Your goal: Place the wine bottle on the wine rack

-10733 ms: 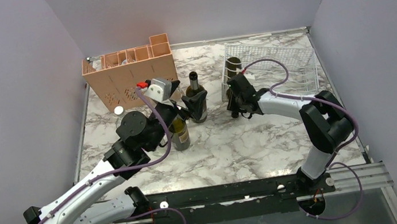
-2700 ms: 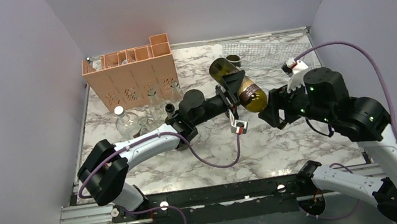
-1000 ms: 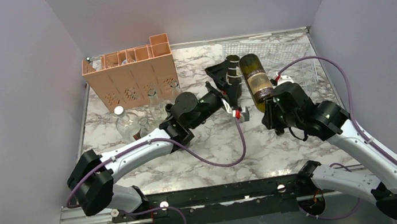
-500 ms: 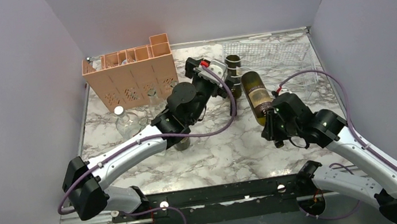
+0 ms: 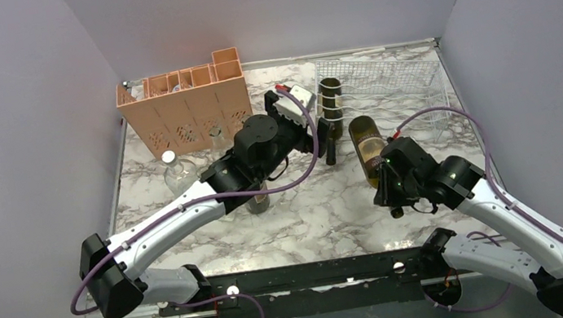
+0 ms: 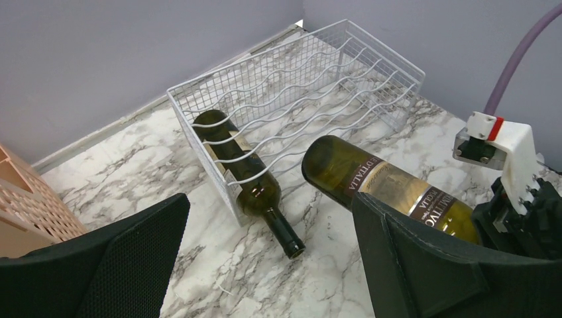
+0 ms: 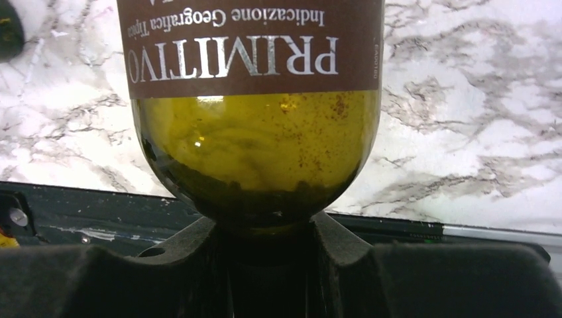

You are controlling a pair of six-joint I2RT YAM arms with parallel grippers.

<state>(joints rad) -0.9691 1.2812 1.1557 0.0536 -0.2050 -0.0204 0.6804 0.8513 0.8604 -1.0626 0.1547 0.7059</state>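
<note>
The white wire wine rack (image 5: pixel 395 78) stands at the back right; it also shows in the left wrist view (image 6: pixel 311 73). One dark green bottle (image 5: pixel 330 101) lies in its leftmost cradle, neck sticking out the front (image 6: pixel 281 228). My right gripper (image 5: pixel 389 178) is shut on the neck of a second wine bottle (image 5: pixel 367 146) with a brown "Primitivo" label (image 7: pixel 252 53). That bottle is held nearly level just in front of the rack, base towards it (image 6: pixel 384 185). My left gripper (image 5: pixel 317 131) is wide open and empty, left of both bottles.
A peach-orange compartment crate (image 5: pixel 189 105) stands at the back left, with clear glass bottles (image 5: pixel 179 172) in front of it. Another dark bottle (image 5: pixel 257 199) stands under my left arm. Grey walls close in on the left, back and right.
My left gripper has let go of the Primitivo bottle and pulled back to the left. My right gripper now holds it alone by the neck and has brought it lower, in front of the rack.
</note>
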